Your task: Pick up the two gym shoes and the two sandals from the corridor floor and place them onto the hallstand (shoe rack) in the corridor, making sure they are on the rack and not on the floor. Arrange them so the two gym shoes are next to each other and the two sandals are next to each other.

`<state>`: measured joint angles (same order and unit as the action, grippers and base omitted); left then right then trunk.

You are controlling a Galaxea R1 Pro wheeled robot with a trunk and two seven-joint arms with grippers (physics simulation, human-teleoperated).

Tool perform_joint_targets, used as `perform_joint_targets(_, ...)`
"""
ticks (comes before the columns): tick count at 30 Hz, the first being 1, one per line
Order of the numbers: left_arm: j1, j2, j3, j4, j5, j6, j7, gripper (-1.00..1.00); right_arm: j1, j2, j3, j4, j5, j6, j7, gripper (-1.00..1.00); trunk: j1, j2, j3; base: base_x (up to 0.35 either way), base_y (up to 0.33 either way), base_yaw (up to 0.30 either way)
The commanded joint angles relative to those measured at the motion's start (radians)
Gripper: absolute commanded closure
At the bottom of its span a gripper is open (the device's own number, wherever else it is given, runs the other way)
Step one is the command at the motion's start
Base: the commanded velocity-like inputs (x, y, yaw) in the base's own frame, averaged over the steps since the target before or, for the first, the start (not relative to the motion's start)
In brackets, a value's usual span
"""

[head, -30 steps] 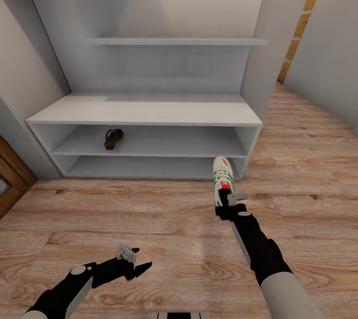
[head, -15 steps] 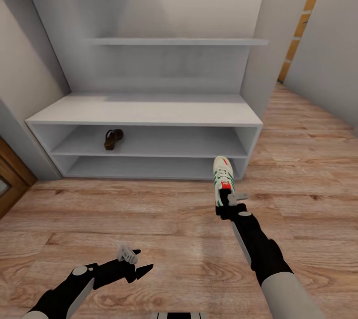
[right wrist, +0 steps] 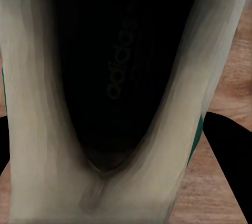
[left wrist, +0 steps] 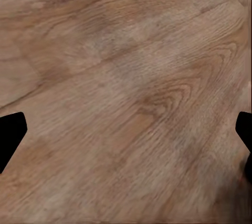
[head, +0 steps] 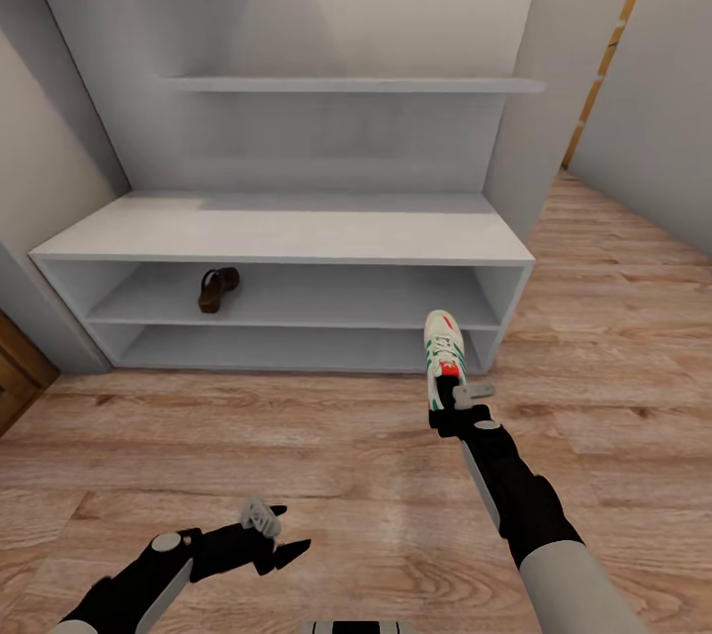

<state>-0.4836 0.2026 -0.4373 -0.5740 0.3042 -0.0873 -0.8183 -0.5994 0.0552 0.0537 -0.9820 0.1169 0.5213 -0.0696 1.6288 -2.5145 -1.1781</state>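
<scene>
I have the right gripper closed on one gym shoe at its heel end — the red-orange tongue patch sits ahead of the fingers, and the toe points away from me toward the rack. The shoe hangs above the wood floor, just in front of the rack's lower right corner. From the right wrist camera I look straight into the shoe's dark opening, with faint lettering on the insole, pale smooth walls either side and a sliver of green at the edge; one black finger shows at each side of the shoe, floor planks beyond. My left gripper hovers low over the floor, well apart from the shoe, fingers spread wide and holding nothing; its wrist camera shows two black fingertips at opposite edges with grained, knotted brown boards between them. The rack is a long, low, matte white unit with a flat top and two open shelves. One dark brown sandal lies on the upper shelf, toward the left end. A plain white wall shelf floats above — thin and flat.
</scene>
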Motion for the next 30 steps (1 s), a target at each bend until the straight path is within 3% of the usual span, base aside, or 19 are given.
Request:
perform_joint_targets(1,-0.001,0.001,-0.026,0.0,0.005,-0.009,0.002,-1.0,0.0,0.0,0.002,-0.001,0.01,0.007,-0.002,1.0,0.0,0.0,-0.001,0.025,0.0,0.0)
perform_joint_targets(8,-0.001,0.001,-0.061,-0.001,0.007,-0.009,0.003,-1.0,0.0,0.0,0.003,-0.001,0.01,0.007,-0.002,1.0,0.0,0.0,-0.001,0.069,0.013,0.0)
perform_joint_targets(30,-0.001,0.001,-0.059,-0.003,0.009,-0.008,0.004,-1.0,0.0,0.0,0.003,0.0,0.01,0.007,-0.001,1.0,0.0,0.0,-0.001,0.112,0.043,0.0)
